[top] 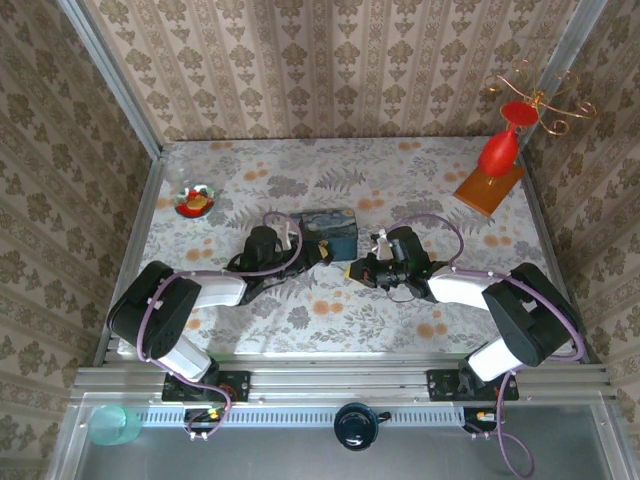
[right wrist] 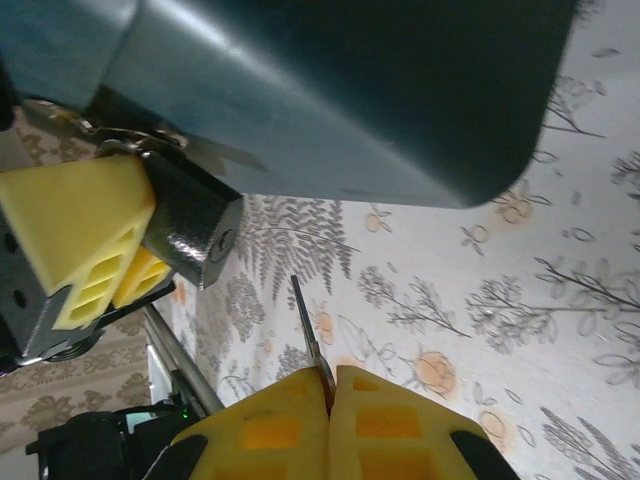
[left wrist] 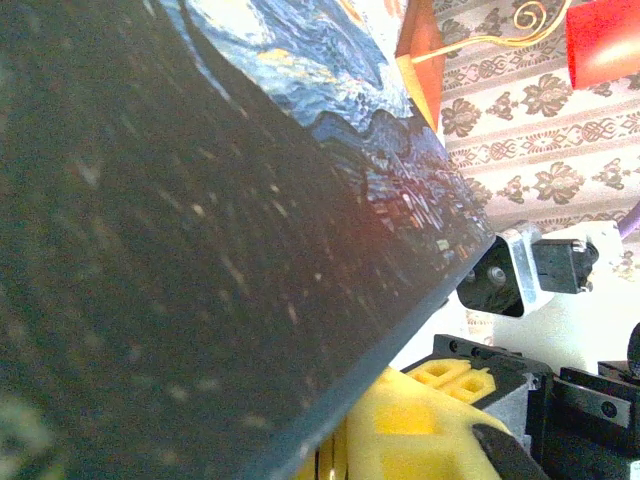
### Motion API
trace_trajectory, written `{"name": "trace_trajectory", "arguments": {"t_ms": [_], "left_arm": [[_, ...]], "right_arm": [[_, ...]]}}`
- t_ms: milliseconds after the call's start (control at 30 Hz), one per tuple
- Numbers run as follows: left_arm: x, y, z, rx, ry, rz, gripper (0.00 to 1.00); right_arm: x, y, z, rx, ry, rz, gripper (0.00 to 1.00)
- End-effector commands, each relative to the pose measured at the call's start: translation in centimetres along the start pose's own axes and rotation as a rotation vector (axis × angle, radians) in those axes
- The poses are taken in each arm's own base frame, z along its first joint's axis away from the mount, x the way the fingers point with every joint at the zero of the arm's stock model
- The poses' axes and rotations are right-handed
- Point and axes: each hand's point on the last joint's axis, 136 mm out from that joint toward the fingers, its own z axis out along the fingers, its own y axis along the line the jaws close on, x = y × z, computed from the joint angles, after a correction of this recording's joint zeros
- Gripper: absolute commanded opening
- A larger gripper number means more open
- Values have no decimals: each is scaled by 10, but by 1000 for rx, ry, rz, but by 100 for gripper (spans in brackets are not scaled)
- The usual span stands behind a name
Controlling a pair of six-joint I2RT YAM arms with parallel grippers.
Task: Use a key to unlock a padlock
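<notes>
The tiny padlock (right wrist: 188, 222) has a dark body, and its keyhole face points toward the key. It hangs from the latch of the blue starry-night tin (top: 330, 230). My left gripper (top: 324, 256) is shut on the padlock, its yellow pads (right wrist: 70, 215) on either side of the body. My right gripper (right wrist: 328, 392) is shut on a thin metal key (right wrist: 308, 322). The key's blade points up toward the padlock, with a short gap between its tip and the keyhole. In the left wrist view the tin (left wrist: 200, 240) hides the padlock.
A red vase on an orange base (top: 495, 160) and a gold wire ornament (top: 540, 100) stand at the back right. A small glass bowl (top: 195, 200) sits at the back left. Wallpapered walls enclose the floral tablecloth (top: 330, 310).
</notes>
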Motion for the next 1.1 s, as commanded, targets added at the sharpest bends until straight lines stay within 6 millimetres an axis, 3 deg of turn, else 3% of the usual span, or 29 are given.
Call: {"name": "trace_trajectory", "arguments": {"t_ms": [0,500,1067], "left_arm": [[-15,-34,-7,100,-13,54,2],[-22,-47,-14,173,-28,-8,1],[-24,-37,-15,164,-35,-18,0]], "right_arm": [[-12,27,0,-98,-17,-55,0],[-17,38,3,-177,-46,-64,0],[-8,30,-2,-155,-37,-69,0]]}}
